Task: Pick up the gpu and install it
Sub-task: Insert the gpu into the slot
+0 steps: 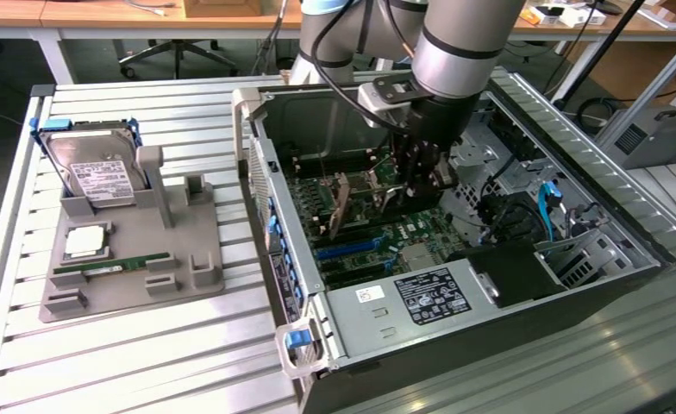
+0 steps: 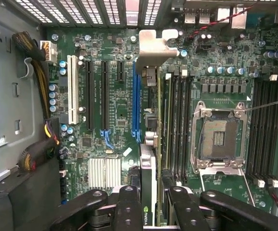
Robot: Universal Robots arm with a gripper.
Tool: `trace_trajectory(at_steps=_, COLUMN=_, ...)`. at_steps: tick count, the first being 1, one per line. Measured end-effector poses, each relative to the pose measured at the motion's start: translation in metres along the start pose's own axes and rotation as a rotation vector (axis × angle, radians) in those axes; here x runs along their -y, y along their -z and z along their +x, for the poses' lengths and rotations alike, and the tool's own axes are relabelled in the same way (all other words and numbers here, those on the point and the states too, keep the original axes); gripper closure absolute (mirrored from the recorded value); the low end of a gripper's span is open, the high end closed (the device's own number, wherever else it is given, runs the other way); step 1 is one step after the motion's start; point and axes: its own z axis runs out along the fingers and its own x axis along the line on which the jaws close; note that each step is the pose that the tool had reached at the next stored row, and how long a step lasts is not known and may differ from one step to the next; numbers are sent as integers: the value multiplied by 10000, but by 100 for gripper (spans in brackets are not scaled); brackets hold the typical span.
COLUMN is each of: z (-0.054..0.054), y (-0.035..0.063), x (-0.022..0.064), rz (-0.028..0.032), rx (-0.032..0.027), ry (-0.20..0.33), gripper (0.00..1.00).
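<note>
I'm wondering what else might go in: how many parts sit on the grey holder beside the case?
3. A silver hard drive stands at the far end of the holder, a square silver chip lies before it, and a green memory stick lies nearest the camera.

Open computer case (image 1: pixel 350 302) lying on the slatted table (image 1: pixel 120 362), green motherboard (image 2: pixel 114 120) exposed, empty CPU socket (image 2: pixel 219 139) open. On the exterior view's left, a grey holder tray (image 1: pixel 200 276) carries a hard drive (image 1: pixel 97 177) and memory stick (image 1: pixel 108 266).

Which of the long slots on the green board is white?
The white slot, the outermost of the row, nearest the bundled cables. The others are black or blue.
</note>
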Motion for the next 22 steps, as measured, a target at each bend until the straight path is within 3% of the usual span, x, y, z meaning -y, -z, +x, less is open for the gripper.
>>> trace_trajectory(at_steps=18, z=113, y=-18, x=-49, rz=3, rx=-3, ry=-2, gripper=73)
trace_trajectory(at_steps=22, z=119, y=-20, x=-85, rz=24, rx=-49, ry=-60, gripper=73)
